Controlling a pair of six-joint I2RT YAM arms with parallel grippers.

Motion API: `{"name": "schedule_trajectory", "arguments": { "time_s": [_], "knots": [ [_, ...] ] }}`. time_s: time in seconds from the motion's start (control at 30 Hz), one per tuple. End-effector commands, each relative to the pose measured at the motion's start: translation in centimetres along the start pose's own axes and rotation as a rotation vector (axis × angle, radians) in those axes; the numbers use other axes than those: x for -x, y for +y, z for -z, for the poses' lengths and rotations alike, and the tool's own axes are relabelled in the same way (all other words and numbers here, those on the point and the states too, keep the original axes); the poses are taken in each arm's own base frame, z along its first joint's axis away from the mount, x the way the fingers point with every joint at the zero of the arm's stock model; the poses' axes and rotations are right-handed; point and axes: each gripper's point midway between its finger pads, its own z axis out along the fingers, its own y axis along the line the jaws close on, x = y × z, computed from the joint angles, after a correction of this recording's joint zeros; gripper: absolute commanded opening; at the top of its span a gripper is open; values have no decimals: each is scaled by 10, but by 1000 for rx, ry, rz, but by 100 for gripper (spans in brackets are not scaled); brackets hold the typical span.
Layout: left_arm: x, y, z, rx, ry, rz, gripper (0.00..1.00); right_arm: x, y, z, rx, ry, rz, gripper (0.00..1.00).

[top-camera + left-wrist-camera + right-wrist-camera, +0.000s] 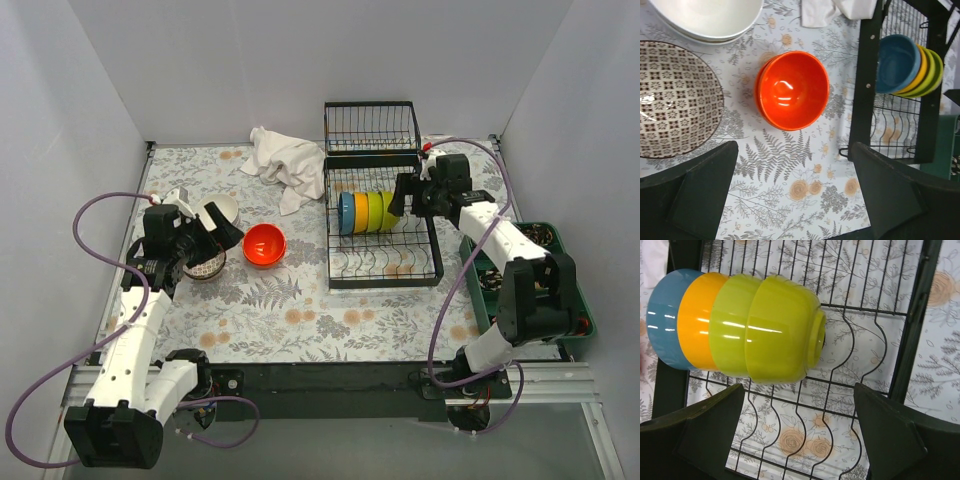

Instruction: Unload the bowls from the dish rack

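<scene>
The black wire dish rack (pixel 384 262) stands right of centre and holds a row of bowls on edge: blue (pixel 346 213), orange (pixel 361 212) and two yellow-green (pixel 382 210). The right wrist view shows the nearest yellow-green bowl (pixel 782 330) with its foot toward me. My right gripper (pixel 403 205) is open and empty, hovering just right of the row. An orange-red bowl (pixel 265 244) sits upright on the mat. My left gripper (pixel 222 232) is open and empty, left of that bowl (pixel 792 90), above a patterned bowl (pixel 670 100).
A white bowl (pixel 222 209) sits behind the patterned bowl (pixel 205 266). A crumpled white cloth (pixel 285 163) lies at the back. The rack's raised basket section (pixel 371 128) is at the rear. A green compartment tray (pixel 575 300) sits at the right edge.
</scene>
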Motion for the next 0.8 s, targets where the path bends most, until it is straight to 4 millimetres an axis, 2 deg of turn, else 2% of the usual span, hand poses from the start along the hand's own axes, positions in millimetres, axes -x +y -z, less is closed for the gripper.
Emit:
{"name": "schedule_trajectory", "arguments": {
  "time_s": [0.0,0.03,0.2,0.47,0.57,0.77],
  "knots": [
    [-4,-23,4,-134,21,1,98,27,21,-7,174,-40,45,99],
    [-6,-23,3,-134,23,0,98,28,26,-8,205,-35,47,99],
    [-9,-28,2,-166,44,0,98,18,28,-26,254,15,36,99],
    [-13,-29,-3,-183,69,3,98,6,30,-37,315,59,33,97],
    [-14,-29,-4,-186,74,10,98,1,28,-39,319,70,33,94],
    [-16,-29,-5,-187,84,13,98,-2,26,-41,323,71,50,79]
  ]
}}
